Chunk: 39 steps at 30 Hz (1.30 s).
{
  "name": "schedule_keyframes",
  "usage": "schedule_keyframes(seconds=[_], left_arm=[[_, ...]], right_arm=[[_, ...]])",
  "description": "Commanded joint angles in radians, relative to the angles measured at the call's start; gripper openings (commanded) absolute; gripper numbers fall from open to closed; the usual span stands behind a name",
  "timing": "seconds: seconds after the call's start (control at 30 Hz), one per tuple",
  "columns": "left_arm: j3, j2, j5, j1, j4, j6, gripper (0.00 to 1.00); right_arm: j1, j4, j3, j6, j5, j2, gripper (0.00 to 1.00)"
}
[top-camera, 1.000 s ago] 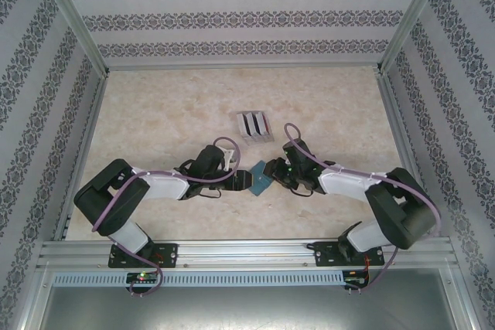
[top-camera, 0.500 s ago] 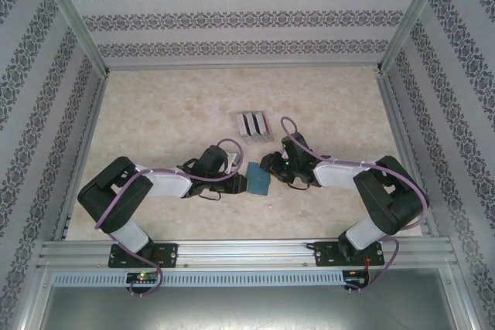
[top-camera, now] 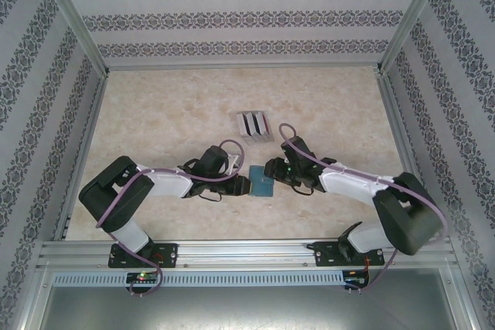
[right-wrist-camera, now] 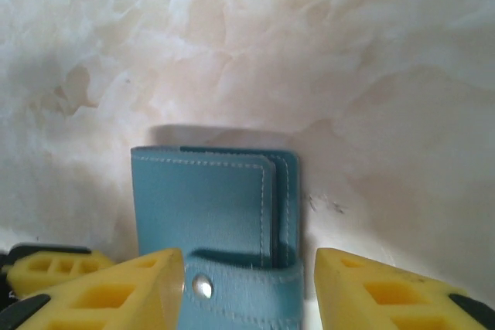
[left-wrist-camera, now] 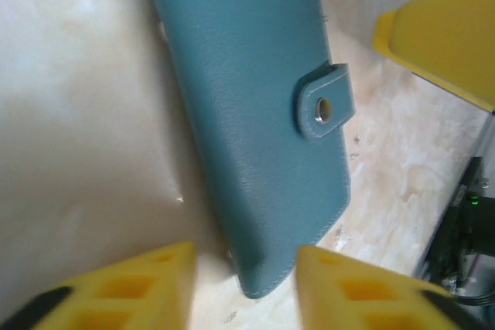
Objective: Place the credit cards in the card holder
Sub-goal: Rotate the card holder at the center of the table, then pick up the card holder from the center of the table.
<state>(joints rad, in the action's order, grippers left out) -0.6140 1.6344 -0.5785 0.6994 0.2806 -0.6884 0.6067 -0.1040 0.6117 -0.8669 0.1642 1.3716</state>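
Note:
The card holder (top-camera: 261,180) is a teal-blue case folded shut, its snap strap fastened, lying flat on the marble table between both grippers. My left gripper (top-camera: 241,184) is open on its left; in the left wrist view the yellow fingers (left-wrist-camera: 244,256) stand either side of one corner of the card holder (left-wrist-camera: 255,113) with gaps. My right gripper (top-camera: 272,169) is open on its right; its fingers (right-wrist-camera: 247,264) straddle the strap end of the card holder (right-wrist-camera: 209,206), the left finger (right-wrist-camera: 147,287) close to the snap. The credit cards are in a clear plastic box.
The clear plastic box with the cards in it stands just behind the grippers. Metal frame rails (top-camera: 247,251) run along the near edge and both sides. Patterned walls enclose the table (top-camera: 170,106), which has open marble surface at the back and left.
The card holder has turned from a diagonal lie to square with the near edge. The right arm's elbow swung out to the right. Both grippers stay beside the holder.

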Motion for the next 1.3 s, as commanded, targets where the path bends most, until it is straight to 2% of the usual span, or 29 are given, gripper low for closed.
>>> schedule_keyframes(seconds=[0.0,0.1,0.27,0.5,0.63,0.73,0.8,0.87,0.93,1.0,1.17,1.27], left_arm=[[0.002,-0.020,-0.002,0.009,0.039,-0.003,0.57],[-0.008,0.034,-0.075,0.012,0.107,-0.032,0.61],[-0.022,0.096,-0.114,0.013,0.131,-0.069,0.57],[-0.035,0.091,-0.105,0.017,0.096,-0.067,0.57],[-0.052,0.072,-0.036,0.017,0.006,-0.050,0.58],[-0.070,0.035,0.070,0.017,-0.112,-0.045,0.59],[-0.073,-0.013,0.194,0.021,-0.210,-0.063,0.66],[-0.093,-0.037,0.257,0.029,-0.308,-0.118,0.72],[-0.123,-0.022,0.216,0.032,-0.355,-0.159,0.73],[-0.136,0.017,0.154,0.038,-0.321,-0.177,0.72],[-0.173,0.102,0.055,0.041,-0.307,-0.174,0.63],[-0.194,0.118,0.048,0.041,-0.323,-0.164,0.55]], right_arm=[[0.001,-0.055,-0.041,0.028,-0.034,-0.041,0.49],[-0.003,0.015,-0.069,-0.002,0.050,-0.001,0.49],[0.000,0.088,-0.058,-0.015,0.101,0.084,0.48],[0.004,0.160,-0.033,-0.030,0.157,0.145,0.43],[0.012,0.208,-0.032,-0.044,0.186,0.172,0.39],[0.020,0.202,-0.033,-0.044,0.164,0.178,0.37],[0.021,0.210,-0.039,-0.050,0.157,0.180,0.35],[0.022,0.210,-0.037,-0.043,0.156,0.185,0.35],[0.021,0.209,-0.030,-0.042,0.158,0.194,0.35],[0.024,0.215,-0.021,-0.049,0.170,0.206,0.35],[0.033,0.239,-0.001,-0.060,0.199,0.221,0.35],[0.043,0.302,-0.004,-0.097,0.239,0.234,0.34]])
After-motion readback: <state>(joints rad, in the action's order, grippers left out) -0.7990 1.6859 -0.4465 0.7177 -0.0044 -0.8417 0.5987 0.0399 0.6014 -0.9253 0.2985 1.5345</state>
